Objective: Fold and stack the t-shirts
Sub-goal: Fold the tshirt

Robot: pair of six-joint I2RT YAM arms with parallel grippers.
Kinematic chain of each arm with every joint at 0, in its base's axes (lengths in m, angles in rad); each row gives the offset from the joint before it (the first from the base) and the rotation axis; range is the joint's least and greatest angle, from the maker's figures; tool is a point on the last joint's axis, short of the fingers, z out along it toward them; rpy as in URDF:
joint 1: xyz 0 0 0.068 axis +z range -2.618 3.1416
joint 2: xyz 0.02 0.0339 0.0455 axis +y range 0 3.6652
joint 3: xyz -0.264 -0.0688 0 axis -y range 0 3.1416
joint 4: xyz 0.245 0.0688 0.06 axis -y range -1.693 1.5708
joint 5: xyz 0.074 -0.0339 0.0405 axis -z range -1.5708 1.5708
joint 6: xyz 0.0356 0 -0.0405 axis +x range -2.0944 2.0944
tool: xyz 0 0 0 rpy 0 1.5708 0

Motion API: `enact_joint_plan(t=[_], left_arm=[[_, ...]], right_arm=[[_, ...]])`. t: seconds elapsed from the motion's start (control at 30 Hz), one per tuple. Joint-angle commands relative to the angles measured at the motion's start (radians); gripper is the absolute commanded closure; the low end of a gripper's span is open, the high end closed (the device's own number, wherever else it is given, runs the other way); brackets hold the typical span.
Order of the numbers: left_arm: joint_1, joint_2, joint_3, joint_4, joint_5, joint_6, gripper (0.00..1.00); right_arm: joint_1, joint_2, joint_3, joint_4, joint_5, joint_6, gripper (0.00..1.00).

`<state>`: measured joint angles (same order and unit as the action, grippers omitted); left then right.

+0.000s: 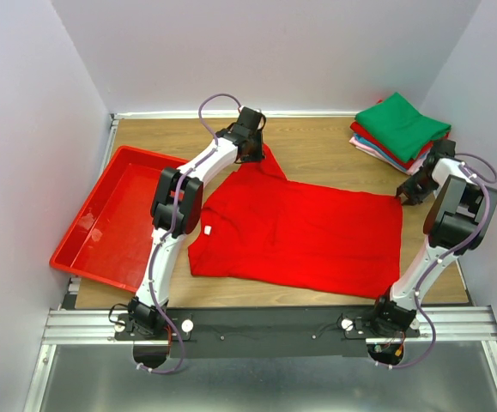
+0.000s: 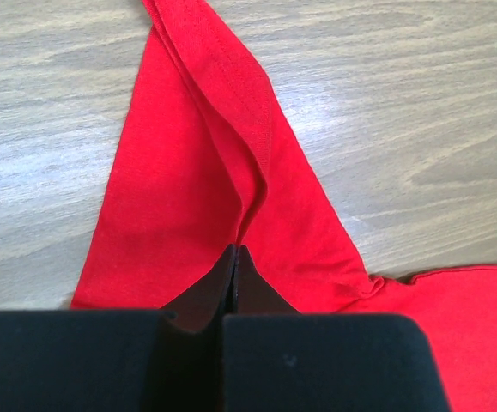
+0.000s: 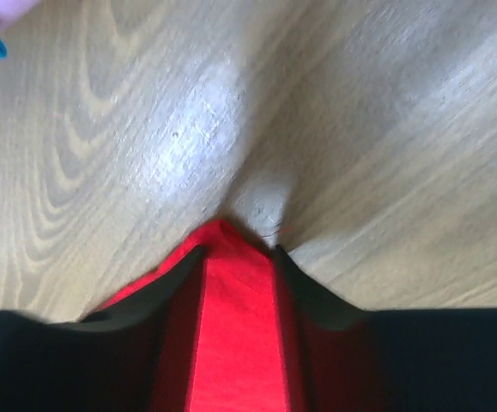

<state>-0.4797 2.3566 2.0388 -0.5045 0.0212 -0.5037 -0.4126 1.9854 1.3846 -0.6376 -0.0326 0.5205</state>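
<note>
My left arm [image 1: 175, 206] is stretched way forward, left gripper [image 2: 233, 273] tipped down, fingers [image 2: 209, 292] pinched tight together on a fold of the red t-shirt [image 1: 300, 236]. Right arm [image 1: 454, 215] is folded at the elbow, wrist angled inward, right gripper [image 3: 237, 251] down low and closing on the same shirt's corner.

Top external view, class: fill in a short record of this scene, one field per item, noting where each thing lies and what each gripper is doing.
Red t-shirt: spread flat on the table
Left gripper: shut on a fold of the shirt's far sleeve
Right gripper: closing on a hem corner of the shirt
Folded stack: far right corner, green on top
Red tray: left of the shirt
</note>
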Motion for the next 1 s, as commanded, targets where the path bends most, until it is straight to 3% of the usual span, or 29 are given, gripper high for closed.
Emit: enact_joint_plan(t=[0.0, 0.1, 0.13, 0.6, 0.97], left_arm=[[0.004, -0.056, 0.04, -0.014, 0.026, -0.012, 1.0], [0.003, -0.062, 0.043, -0.014, 0.034, -0.015, 1.0], [0.003, -0.06, 0.046, -0.016, 0.039, -0.016, 1.0], [0.004, -0.203, -0.055, -0.029, 0.037, -0.027, 1.0], [-0.036, -0.368, -0.301, 0.015, 0.042, -0.035, 1.0]], right_arm=[[-0.005, 0.059, -0.021, 0.042, -0.03, -0.011, 0.7], [-0.005, 0.058, -0.036, 0.044, -0.032, -0.017, 0.93], [-0.005, 0.056, -0.036, 0.044, -0.033, -0.019, 0.97], [-0.005, -0.135, -0.12, 0.039, -0.093, -0.066, 0.99], [-0.006, -0.376, -0.265, 0.032, -0.049, -0.125, 0.99]])
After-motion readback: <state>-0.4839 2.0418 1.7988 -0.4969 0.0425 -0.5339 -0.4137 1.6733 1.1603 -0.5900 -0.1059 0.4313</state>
